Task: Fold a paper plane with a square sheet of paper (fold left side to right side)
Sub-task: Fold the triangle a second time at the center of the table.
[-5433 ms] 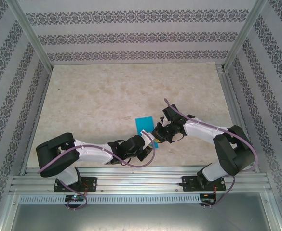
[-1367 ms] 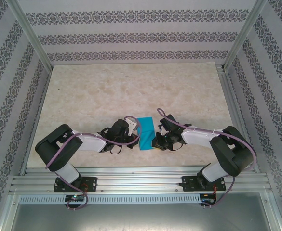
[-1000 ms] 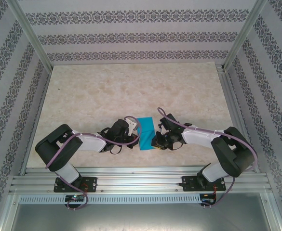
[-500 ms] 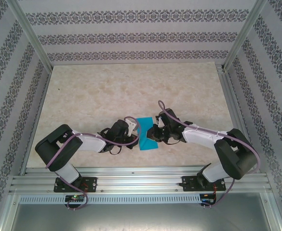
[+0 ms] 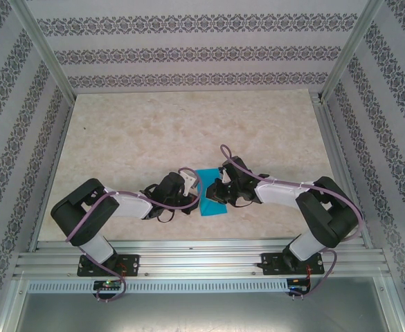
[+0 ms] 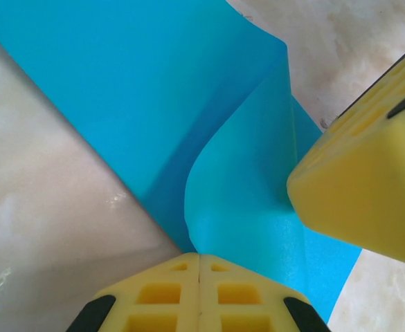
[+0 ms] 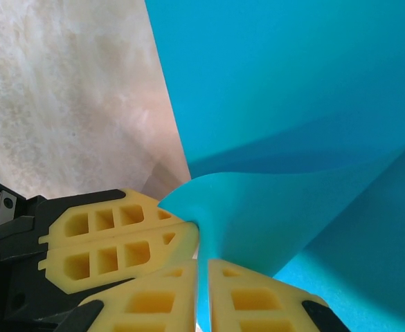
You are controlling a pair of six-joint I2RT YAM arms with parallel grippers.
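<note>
Square sheet of paper (image 5: 210, 209): cyan-blue, plain, on the marble-patterned worktop (image 5: 154, 131) close to its near edge, roughly midway between the left and right edges. It is not flat. One flap is lifted and curls over the part that lies on the surface.

Left gripper (image 5: 194, 198): comes in from the left and meets the paper's left side. In the left wrist view its yellow pads (image 6: 174, 297) are pressed together with no gap, and the curled flap of the paper (image 6: 244, 207) runs down into their seam, so it looks pinched there. Bare worktop (image 6: 43, 207) shows to the left of the sheet.

Right gripper (image 5: 216, 194): comes in from the right, its tip over the sheet and just beside the left gripper's tip. In the right wrist view it (image 7: 202, 277) is slightly open, with a thin cyan strip showing between the two yellow pads. The left gripper's fingers (image 7: 112, 238) sit just beside them at the tip of the same raised flap.

One right finger (image 6: 361, 200) touches the flap's right edge in the left wrist view.

Beyond the grip, the flat layer of the sheet extends toward the far edge. The far part of the worktop is bare up to the patterned back wall (image 5: 202, 52).
</note>
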